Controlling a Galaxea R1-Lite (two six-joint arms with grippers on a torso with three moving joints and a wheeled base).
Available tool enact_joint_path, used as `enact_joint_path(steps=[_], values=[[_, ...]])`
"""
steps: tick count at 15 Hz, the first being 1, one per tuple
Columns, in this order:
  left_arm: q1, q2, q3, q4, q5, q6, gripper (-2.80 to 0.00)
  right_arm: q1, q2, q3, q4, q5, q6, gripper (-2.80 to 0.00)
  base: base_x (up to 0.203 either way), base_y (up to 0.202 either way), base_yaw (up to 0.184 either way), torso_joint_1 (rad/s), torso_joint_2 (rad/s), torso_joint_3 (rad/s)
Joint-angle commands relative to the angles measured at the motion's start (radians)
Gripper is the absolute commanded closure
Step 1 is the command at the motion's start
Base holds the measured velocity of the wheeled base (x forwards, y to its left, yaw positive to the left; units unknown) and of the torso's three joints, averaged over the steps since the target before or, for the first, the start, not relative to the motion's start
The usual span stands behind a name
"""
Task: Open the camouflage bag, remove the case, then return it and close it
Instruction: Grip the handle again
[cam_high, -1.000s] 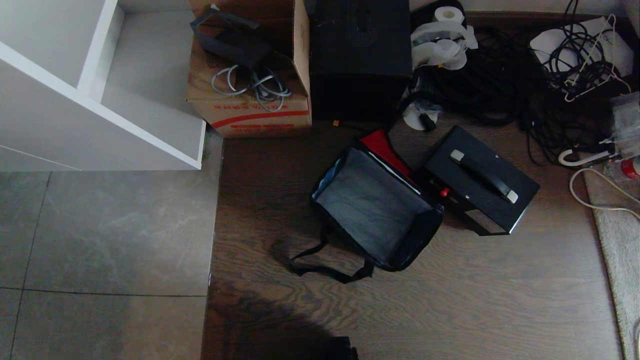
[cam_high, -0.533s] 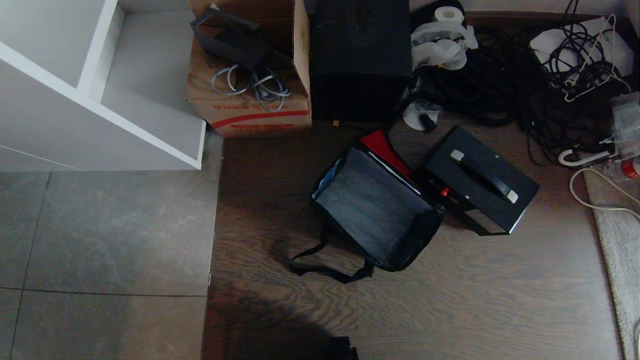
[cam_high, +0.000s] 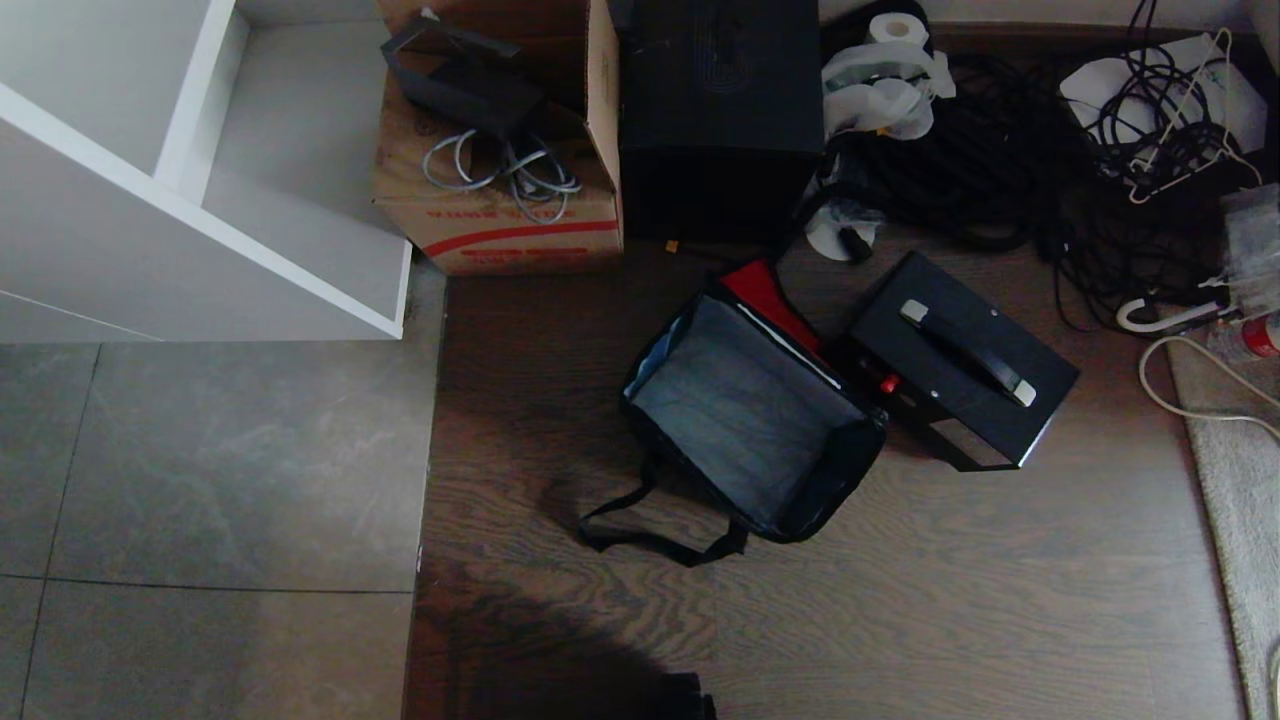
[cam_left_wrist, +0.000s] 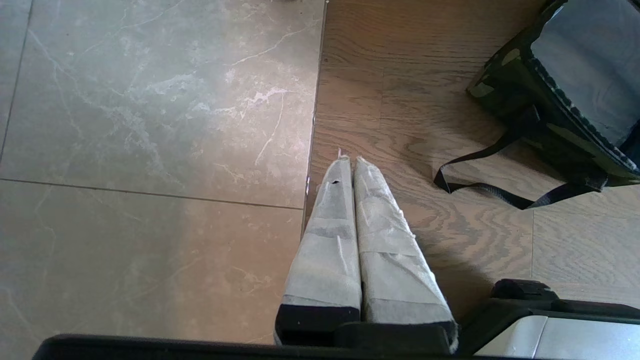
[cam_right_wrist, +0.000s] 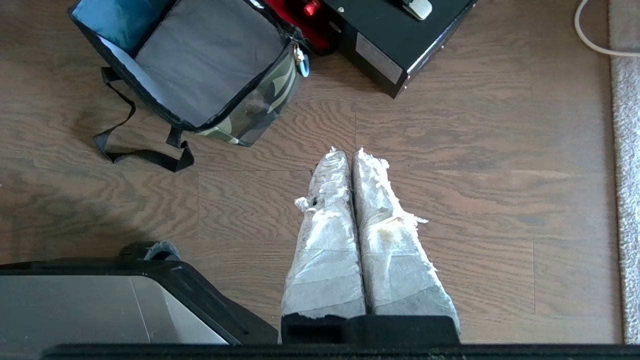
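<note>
- Right gripper: taped fingers pressed together, nothing held, hanging over bare wood floor, well short of bag and case.
- Left gripper: same, fingers together and empty, over the seam between tile and wood; strap loop off to one side.
- Bag: open on the floor, grey lining showing, nothing inside; red lid panel folded back toward the case.
- Case: out of the bag, upright on the floor just beside it, across the lid side, handle up.
- Orientation: case long axis runs diagonally in the head view, far-left to near-right; handle lies along it. Bag mouth looks roughly parallel to that.
- Risk: lid flap sits between case and bag mouth; carrying the case across could snag it or fold it into the opening.
- Risk: soft walls could sag, so a case lowered slightly rotated would likely catch a rim.
- Risk: strap loops loose on the near side; an arm or the base could drag the bag.
- Risk: flat handle leaves little gap for closed fingers; hard to tell clearance from here.
</note>
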Motion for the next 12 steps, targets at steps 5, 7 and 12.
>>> enact_joint_path(steps=[5,7,12], values=[[0.000,0.000,0.011,0.000,0.001,0.001,0.00,0.000,0.002,0.000,0.000,-0.001,0.000,0.00,0.000,0.000,0.000,0.000,0.00,0.000],[0.000,0.000,0.011,0.000,0.001,0.001,0.00,0.000,0.002,0.000,0.000,-0.001,0.000,0.00,0.000,0.000,0.000,0.000,0.00,0.000],[0.000,0.000,0.011,0.000,0.001,-0.001,0.00,0.000,0.002,0.000,0.000,0.001,0.000,0.00,0.000,0.000,0.000,0.000,0.00,0.000]])
